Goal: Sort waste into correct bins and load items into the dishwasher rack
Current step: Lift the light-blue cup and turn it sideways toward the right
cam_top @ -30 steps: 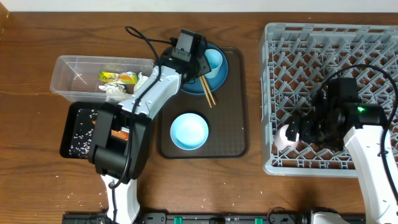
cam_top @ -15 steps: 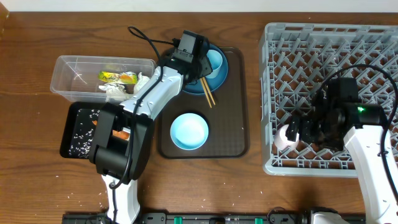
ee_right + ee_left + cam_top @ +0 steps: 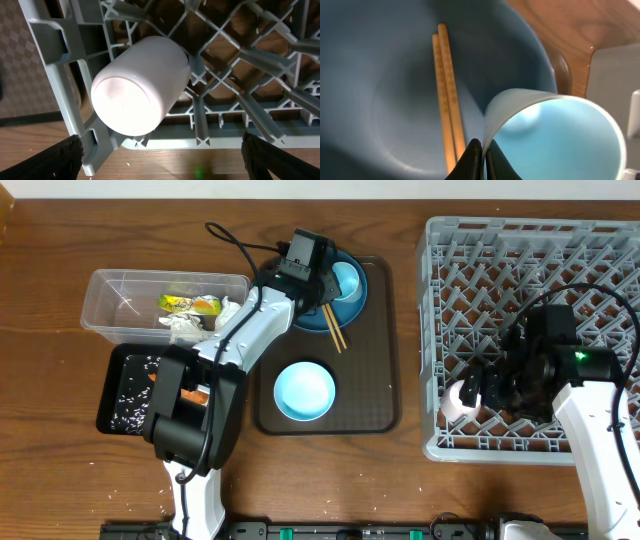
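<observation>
Now the left gripper [image 3: 482, 151], partly open a second ago, pinches the rim of the light blue cup [image 3: 560, 137], chopsticks [image 3: 445, 90] alongside.

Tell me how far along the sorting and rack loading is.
Done: wrapper and paper in the clear tub, rice in the black tray, pinkish-white cup in the rack. In hand: left gripper shut on the light blue cup. Remaining: blue plate, chopsticks, bowl.

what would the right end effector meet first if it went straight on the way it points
Probably the pinkish-white cup, resting in a corner of the dishwasher rack, centred ahead of the open right end effector; depth is hard to judge.
</observation>
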### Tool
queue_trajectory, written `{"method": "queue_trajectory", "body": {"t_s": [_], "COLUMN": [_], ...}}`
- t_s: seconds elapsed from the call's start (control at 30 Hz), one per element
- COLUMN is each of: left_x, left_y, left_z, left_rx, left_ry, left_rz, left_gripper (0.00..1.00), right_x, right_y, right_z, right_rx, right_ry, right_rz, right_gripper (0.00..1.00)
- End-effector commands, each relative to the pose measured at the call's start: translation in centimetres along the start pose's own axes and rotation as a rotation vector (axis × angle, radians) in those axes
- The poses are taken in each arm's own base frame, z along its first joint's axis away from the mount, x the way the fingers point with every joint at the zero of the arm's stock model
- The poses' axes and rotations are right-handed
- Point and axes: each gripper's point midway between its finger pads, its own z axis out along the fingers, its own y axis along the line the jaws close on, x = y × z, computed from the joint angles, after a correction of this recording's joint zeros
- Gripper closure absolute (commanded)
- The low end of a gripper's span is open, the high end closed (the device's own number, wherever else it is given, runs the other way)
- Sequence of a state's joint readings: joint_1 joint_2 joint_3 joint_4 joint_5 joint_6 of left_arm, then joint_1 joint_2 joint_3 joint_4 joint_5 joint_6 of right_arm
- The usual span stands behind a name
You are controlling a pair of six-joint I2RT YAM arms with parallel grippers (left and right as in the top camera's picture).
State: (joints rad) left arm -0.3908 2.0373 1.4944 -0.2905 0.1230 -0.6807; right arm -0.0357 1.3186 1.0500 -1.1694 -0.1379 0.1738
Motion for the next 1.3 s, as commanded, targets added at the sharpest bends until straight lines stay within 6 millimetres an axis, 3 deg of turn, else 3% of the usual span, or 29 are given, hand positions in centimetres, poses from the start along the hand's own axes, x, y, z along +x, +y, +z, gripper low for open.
{"method": "queue_trajectory", "body": {"t_s": [0.0,0.13,0.33,0.47,0.53,0.63,0.77,0.87,1.07,1.27], "left_x": [-1.3,-3.6,-5.2,-3.0,-1.5,0.9,2.9,3.9,5.8,6.6], "left_y": [-0.3,-2.1,-6.8,-10.4,-11.2,-11.4,-10.8,-10.7,-11.6,-11.2], "left_z": [-0.4,-3.0,-10.0,-15.8,-18.4,-22.8,-26.6,-29.0,-31.9,-32.1], "left_rx": [0.014,0.075,0.267,0.473,0.552,0.66,0.764,0.842,0.991,1.007], "left_ry": [-0.05,-0.117,-0.148,-0.029,0.048,0.177,0.284,0.359,0.487,0.503], "left_rz": [-0.003,-0.016,0.009,0.055,0.07,0.098,0.147,0.147,0.171,0.206], "left_gripper": [0.94,0.94,0.94,0.94,0.94,0.94,0.94,0.94,0.94,0.94], "right_x": [-0.6,-0.6,-0.6,-0.6,-0.6,-0.6,-0.6,-0.6,-0.6,-0.6], "right_y": [0.1,0.1,0.1,0.1,0.1,0.1,0.1,0.1,0.1,0.1], "right_z": [-0.5,-0.5,-0.5,-0.5,-0.5,-0.5,-0.5,-0.5,-0.5,-0.5], "right_rx": [-0.003,-0.003,-0.003,-0.003,-0.003,-0.003,-0.003,-0.003,-0.003,-0.003], "right_ry": [-0.019,-0.019,-0.019,-0.019,-0.019,-0.019,-0.019,-0.019,-0.019,-0.019], "right_rz": [-0.01,-0.01,-0.01,-0.01,-0.01,-0.01,-0.01,-0.01,-0.01,-0.01], "right_gripper": [0.01,0.01,0.01,0.01,0.01,0.01,0.01,0.01,0.01,0.01]}}
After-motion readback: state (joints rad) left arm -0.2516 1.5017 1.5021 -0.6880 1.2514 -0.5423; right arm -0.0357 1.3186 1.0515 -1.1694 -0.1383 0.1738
